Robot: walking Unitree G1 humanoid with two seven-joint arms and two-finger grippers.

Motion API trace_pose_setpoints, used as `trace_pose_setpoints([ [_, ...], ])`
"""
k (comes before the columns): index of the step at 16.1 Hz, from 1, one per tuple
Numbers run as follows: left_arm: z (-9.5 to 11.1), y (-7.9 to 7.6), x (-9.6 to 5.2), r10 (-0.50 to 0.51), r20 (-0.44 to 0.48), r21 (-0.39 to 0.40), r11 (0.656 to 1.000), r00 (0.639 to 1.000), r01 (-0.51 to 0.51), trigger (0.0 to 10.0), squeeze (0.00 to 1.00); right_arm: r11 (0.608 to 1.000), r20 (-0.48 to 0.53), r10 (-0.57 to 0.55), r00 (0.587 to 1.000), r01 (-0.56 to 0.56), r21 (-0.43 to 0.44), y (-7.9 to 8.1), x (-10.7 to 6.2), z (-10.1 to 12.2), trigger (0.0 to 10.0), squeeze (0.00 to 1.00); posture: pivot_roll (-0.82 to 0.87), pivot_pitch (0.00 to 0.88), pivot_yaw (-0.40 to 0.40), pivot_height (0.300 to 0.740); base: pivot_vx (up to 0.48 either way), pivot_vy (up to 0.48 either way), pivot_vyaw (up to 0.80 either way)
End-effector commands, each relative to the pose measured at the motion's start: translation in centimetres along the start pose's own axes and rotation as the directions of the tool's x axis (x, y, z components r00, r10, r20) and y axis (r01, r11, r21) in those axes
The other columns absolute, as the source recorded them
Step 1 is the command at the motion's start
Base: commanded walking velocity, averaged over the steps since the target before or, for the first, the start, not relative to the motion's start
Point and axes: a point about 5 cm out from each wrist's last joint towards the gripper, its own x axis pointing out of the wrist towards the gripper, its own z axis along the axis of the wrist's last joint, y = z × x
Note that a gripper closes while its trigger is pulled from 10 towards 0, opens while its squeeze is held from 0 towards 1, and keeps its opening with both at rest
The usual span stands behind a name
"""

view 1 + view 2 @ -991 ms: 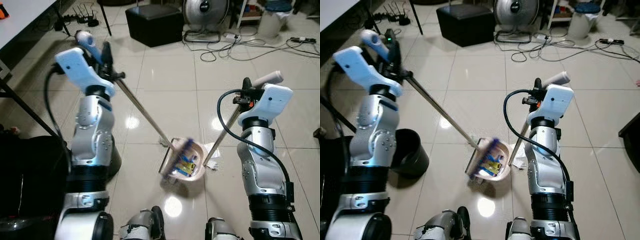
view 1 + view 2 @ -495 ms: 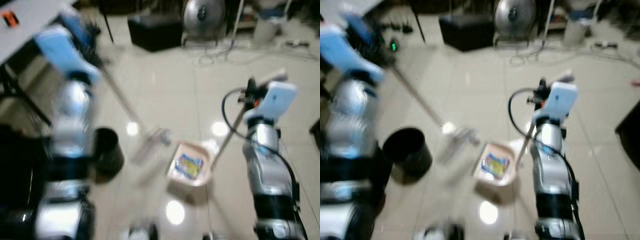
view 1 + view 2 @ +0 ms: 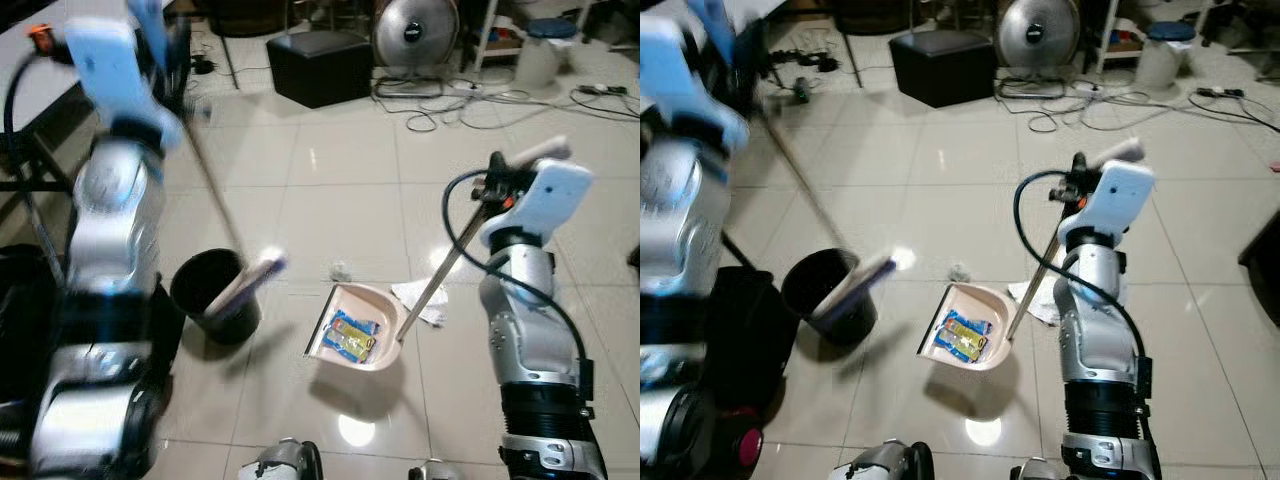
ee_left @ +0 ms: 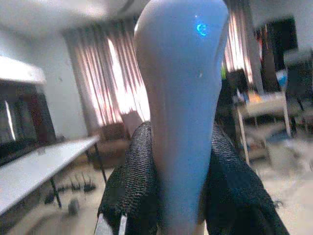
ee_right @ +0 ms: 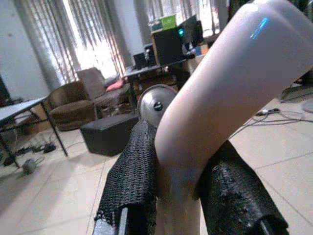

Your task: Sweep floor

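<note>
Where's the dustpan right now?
The dustpan is held just above the tiled floor ahead of the robot, centre of the eye views, between the black bin on its left and crumpled paper on its right, with wrappers inside.

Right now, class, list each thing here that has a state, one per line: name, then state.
Left gripper: shut on broom handle.
Right gripper: shut on dustpan handle.
Broom: head over the bin.
Dustpan: lifted off floor, holding wrappers.
Black bin: upright, open-topped.
Crumpled paper: unswept, beside dustpan.
</note>
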Motion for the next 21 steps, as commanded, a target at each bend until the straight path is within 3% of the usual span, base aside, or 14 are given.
trace_pose_setpoints([
  [1,-0.2,1.2,-0.7,-0.017,-0.032,0.056,0.998,0.999,0.019,10.0,0.0,0.999,0.087,0.031,0.996,-0.035,0.04,1.0,0.6,2.9,10.0,0.0,-0.06,0.038,0.133,0.74,0.0,0.0,0.0],
  [4,-1.6,2.2,-2.6,0.004,-0.13,0.044,0.999,0.991,0.001,10.0,0.0,0.998,0.103,0.058,0.993,-0.061,0.025,1.1,0.9,4.7,10.0,0.0,-0.06,0.031,0.123,0.74,0.0,0.0,0.0],
  [6,-4.2,2.0,-5.6,0.033,-0.301,-0.023,0.999,0.953,-0.042,10.0,0.0,0.993,0.086,0.115,0.99,-0.116,0.0,1.3,0.8,6.1,10.0,0.0,-0.06,0.018,0.105,0.74,0.0,0.0,0.0],
  [8,-6.2,1.2,-8.2,0.049,-0.409,-0.043,0.996,0.911,-0.073,10.0,0.0,0.989,0.049,0.145,0.988,-0.146,-0.003,1.4,0.8,6.6,10.0,0.0,-0.06,0.01,0.095,0.74,0.0,0.0,0.0],
  [9,-7.4,0.7,-10.0,0.064,-0.44,0.003,0.998,0.896,-0.07,10.0,0.0,0.987,0.033,0.162,0.986,-0.162,0.004,1.6,0.7,7.0,10.0,0.0,-0.06,0.002,0.083,0.74,0.0,0.0,0.0],
  [10,-7.9,0.3,-10.9,0.067,-0.456,0.009,0.997,0.887,-0.071,10.0,0.0,0.984,0.041,0.18,0.983,-0.18,0.009,1.9,0.6,7.5,10.0,0.0,-0.06,0.0,0.078,0.74,0.0,0.0,0.0],
  [14,-7.4,-1.7,-13.0,0.044,-0.445,0.017,0.999,0.894,-0.04,10.0,0.0,0.973,0.096,0.211,0.973,-0.219,0.074,2.5,1.2,9.8,10.0,0.0,-0.06,0.0,0.032,0.74,0.0,0.0,0.52],
  [17,-6.5,-2.3,-13.1,0.044,-0.392,0.024,0.999,0.919,-0.037,10.0,0.0,0.962,0.126,0.225,0.966,-0.241,0.126,2.8,1.8,10.8,10.0,0.0,-0.04,0.0,0.003,0.74,0.0,0.0,0.8],
  [21,-6.3,-2.6,-13.2,0.035,-0.394,0.028,0.999,0.919,-0.026,10.0,0.0,0.954,0.148,0.2,0.969,-0.227,0.194,2.4,2.2,11.2,10.0,0.0,-0.04,0.0,0.01,0.74,0.161,0.0,0.4],
])
